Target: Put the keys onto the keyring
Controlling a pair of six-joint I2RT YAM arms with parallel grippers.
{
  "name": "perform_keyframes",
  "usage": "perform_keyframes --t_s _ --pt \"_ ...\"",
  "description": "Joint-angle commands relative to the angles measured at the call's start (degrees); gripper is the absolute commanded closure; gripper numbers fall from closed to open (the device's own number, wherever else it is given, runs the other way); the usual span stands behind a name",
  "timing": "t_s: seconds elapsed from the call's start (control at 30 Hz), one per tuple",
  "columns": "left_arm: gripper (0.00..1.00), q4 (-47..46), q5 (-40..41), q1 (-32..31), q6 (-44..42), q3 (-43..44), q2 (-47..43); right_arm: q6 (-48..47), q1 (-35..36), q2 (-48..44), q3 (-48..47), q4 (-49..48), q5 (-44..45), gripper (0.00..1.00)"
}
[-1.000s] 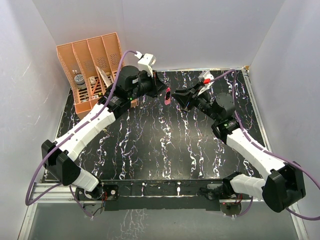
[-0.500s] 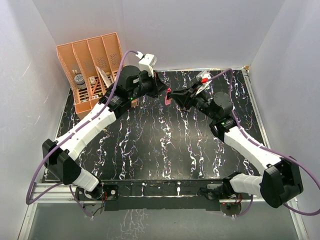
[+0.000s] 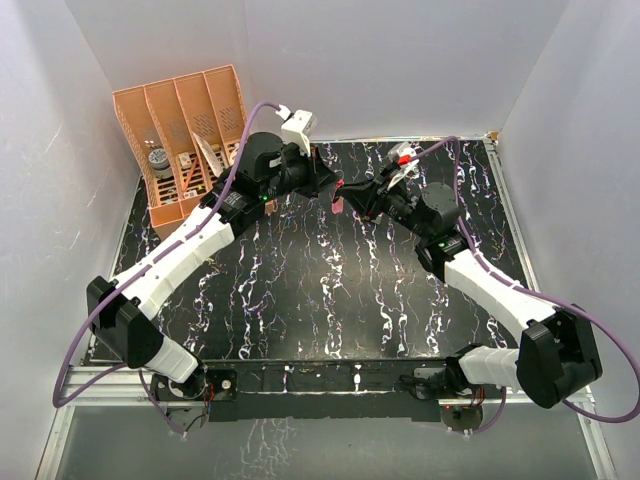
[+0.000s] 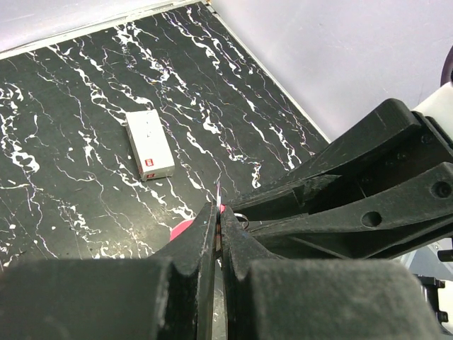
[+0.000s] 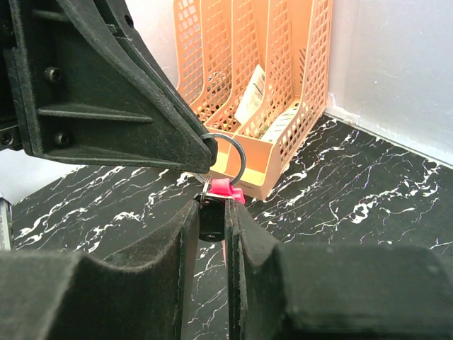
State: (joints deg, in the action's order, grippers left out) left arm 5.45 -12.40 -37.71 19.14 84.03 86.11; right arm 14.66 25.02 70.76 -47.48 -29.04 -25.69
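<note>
Far centre, above the table: right gripper [image 5: 214, 211] is part open around the short magenta-pink strap keyring [image 5: 224, 188]; left gripper [image 4: 218, 217] pinches the keyring's thin metal ring.

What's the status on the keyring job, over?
Right tool part open around magenta-pink strap keyring, held above black marbled table. Left tool shut, tip at its wire ring. Silvery key not made out. Small white rectangular box on table, clear of both.
</note>
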Motion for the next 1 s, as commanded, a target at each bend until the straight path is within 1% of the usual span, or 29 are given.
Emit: perform_keyframes --t_s 0.0,0.73,0.97 --pt "1.0 0.17 -1.3 -0.42 0.64 2.06 -0.35 0.05 0.02 -0.08 -2.94 -4.1 -0.21 0.81" --pt "1.0 1.7 -1.33 -0.62 0.73 1.87 0.3 -0.5 0.03 -1.72 -3.09 -3.56 1.09 0.83" --pt "1.0 2.06 -1.38 -0.74 0.55 2.0 0.03 -0.64 0.03 -1.41 -3.27 -3.2 1.15 0.95"
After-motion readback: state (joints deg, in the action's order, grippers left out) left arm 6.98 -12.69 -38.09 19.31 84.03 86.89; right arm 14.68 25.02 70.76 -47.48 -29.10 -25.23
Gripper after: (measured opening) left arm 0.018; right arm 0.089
